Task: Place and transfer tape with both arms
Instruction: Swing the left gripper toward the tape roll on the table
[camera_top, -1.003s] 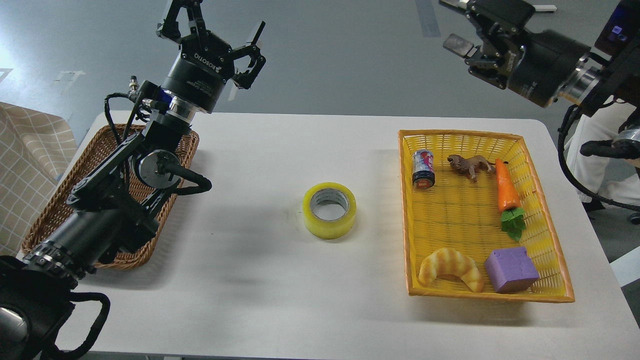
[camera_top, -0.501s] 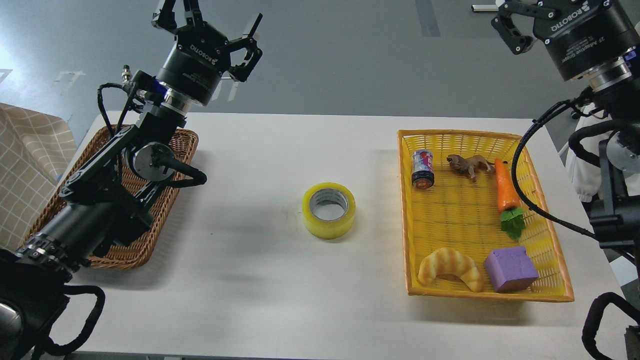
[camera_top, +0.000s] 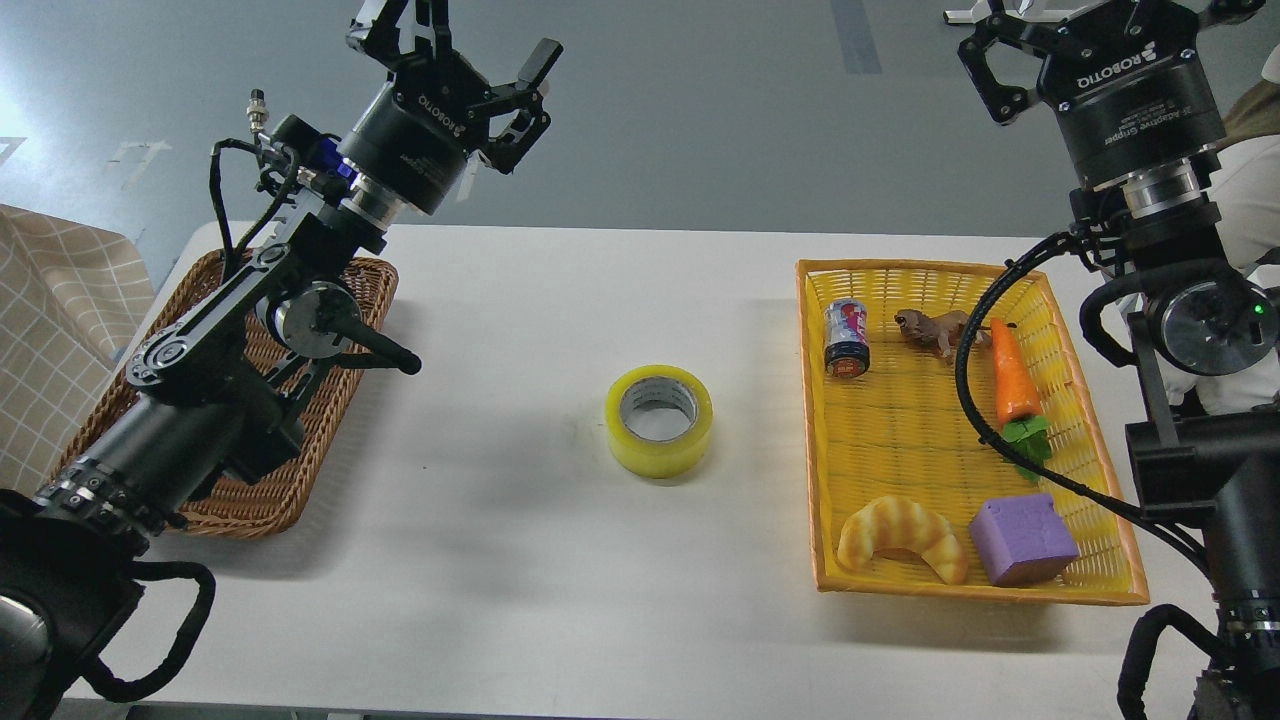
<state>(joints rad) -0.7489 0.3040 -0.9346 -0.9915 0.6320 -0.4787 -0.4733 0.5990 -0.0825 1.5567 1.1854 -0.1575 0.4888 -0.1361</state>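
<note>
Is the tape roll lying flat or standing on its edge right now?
Lying flat. The tape rests on the table with its core hole facing up, between the two baskets, and neither hand touches it.

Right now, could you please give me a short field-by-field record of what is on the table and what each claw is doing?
tape: yellow roll lying flat on the white table, hole up, between the two baskets, untouched
left claw: open, raised above the table's far left, holding nothing
right claw: raised beyond the yellow basket, partly cut off by the frame, fingers unclear
wicker basket: left side, under the left arm
yellow basket: right side, holds can, toy animal, carrot, croissant, purple cube
</note>
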